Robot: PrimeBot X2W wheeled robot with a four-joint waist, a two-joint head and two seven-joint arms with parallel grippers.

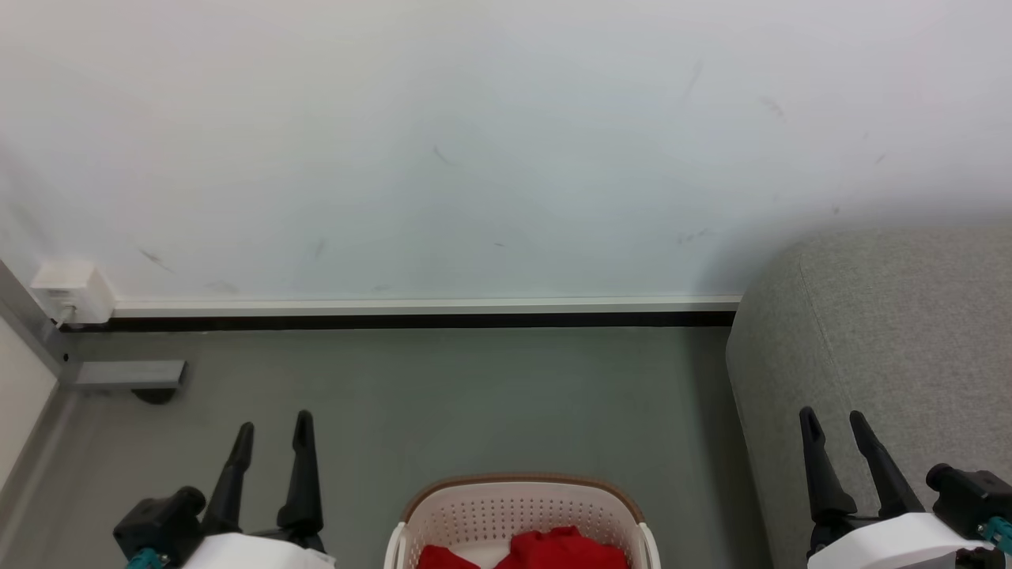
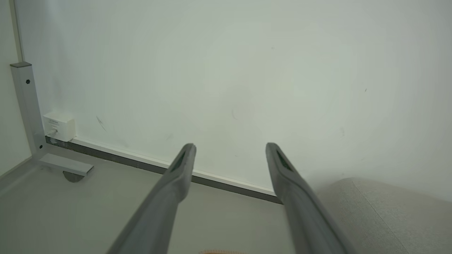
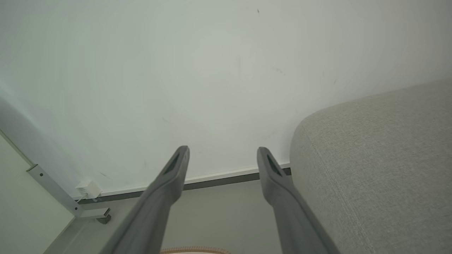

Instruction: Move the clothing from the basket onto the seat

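Jaws on both the left gripper (image 1: pixel 275 421) and the right gripper (image 1: pixel 832 413) are spread apart with nothing in them. Between the two, low down, sits the cream-white holed plastic basket (image 1: pixel 522 480) with a brown rim, and the red soft clothing (image 1: pixel 557 547) is inside it. The big grey woven-fabric seat (image 1: pixel 893 340) is off to the right.

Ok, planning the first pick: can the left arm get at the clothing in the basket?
Likely yes: the left tool is open and empty, and the basket beside it is uncovered, clothing exposed.
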